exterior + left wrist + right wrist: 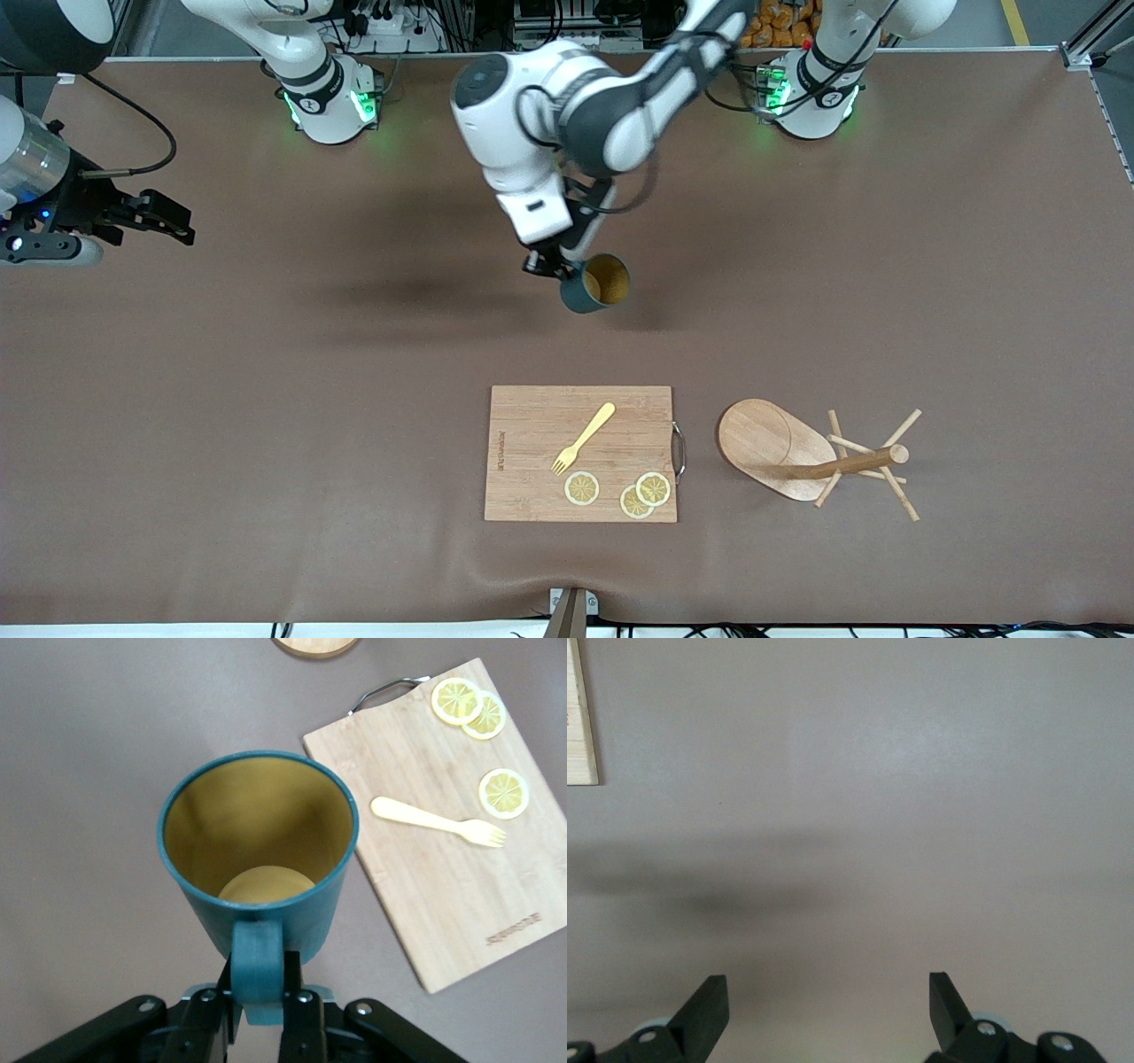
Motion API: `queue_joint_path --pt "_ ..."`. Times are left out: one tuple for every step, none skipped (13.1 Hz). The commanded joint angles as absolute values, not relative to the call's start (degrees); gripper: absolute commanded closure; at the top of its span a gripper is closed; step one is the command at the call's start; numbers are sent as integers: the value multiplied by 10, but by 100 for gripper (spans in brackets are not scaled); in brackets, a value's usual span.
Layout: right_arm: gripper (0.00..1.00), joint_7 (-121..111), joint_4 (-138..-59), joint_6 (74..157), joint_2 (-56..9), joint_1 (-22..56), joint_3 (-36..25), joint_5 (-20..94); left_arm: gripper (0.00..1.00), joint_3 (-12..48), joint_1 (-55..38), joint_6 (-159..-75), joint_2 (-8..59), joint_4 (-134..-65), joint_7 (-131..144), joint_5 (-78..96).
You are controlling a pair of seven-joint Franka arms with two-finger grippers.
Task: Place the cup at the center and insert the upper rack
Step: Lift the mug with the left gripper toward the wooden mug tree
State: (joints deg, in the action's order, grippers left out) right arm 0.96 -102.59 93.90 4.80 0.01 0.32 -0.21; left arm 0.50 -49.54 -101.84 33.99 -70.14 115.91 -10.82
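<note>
The dark teal cup with a mustard-yellow inside is held by its loop handle in my left gripper, over the bare middle of the table. The left wrist view shows the fingers shut on the handle, with the cup's mouth open to the camera. The wooden mug tree stands upright, toward the left arm's end from the cutting board; its post points up. Its base edge shows in the left wrist view. My right gripper is open and empty over the right arm's end of the table.
A rectangular wooden cutting board lies nearer the front camera than the cup, with a yellow fork and three lemon slices on it. It also shows in the left wrist view. Brown table surface surrounds them.
</note>
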Motion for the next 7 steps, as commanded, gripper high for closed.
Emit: queue_joint_path --pt "0 1 -1036 942 62 -14 11 4 100 11 -434 -1029 300 -722 1066 -30" --pt "0 1 -1036 940 63 -14 11 4 100 11 -412 -1029 294 -722 1032 -4" --pt "0 1 -1036 939 63 -15 11 4 100 11 -390 -1029 286 -722 996 27" --pt "0 1 -1036 938 63 -18 11 4 100 11 -362 -1029 278 -722 959 66" --pt "0 1 -1036 938 63 -19 11 4 100 11 -333 -1029 273 -722 928 109" --pt "0 1 -1036 938 63 -19 11 4 100 11 -300 -1028 271 -722 896 159" --pt "0 1 -1036 938 63 -19 11 4 100 11 -269 -1028 269 -722 871 198"
